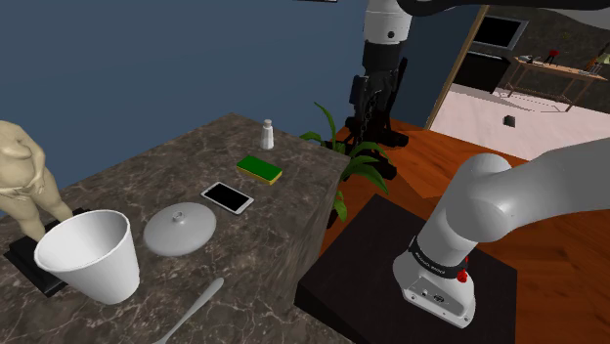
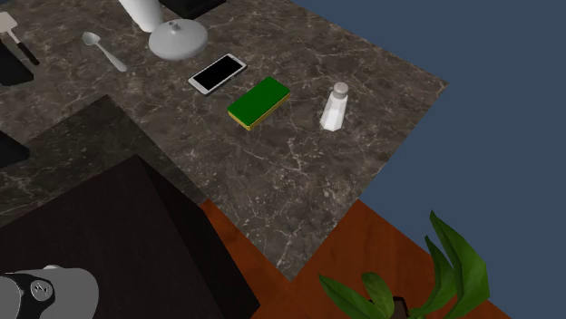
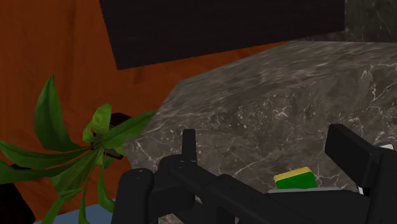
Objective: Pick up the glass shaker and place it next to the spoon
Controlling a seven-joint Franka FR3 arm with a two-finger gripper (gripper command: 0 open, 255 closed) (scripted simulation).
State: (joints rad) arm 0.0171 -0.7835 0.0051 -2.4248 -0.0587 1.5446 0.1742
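The shaker (image 1: 267, 134) is small and pale with a grey cap, and it stands upright near the far corner of the dark marble table (image 1: 274, 244). In the second exterior view the shaker (image 2: 335, 106) stands just right of a green block (image 2: 258, 101). A grey spoon (image 1: 196, 305) lies at the table's near edge in the shoulder view; the spoon (image 2: 104, 50) lies top left in the second exterior view. My black gripper (image 1: 376, 122) hangs in the air beyond the table's edge, to the shoulder view's right of the shaker and well apart from it. In the wrist view the gripper (image 3: 267, 149) is open and holds nothing.
Between shaker and spoon lie the green block (image 1: 259, 169), a phone (image 1: 227, 197) and a domed grey lid (image 1: 180, 229). A white cup (image 1: 90, 254) and a tan statue (image 1: 24, 176) stand at the shoulder view's left. A leafy plant (image 1: 347, 156) grows beside the table, below the gripper.
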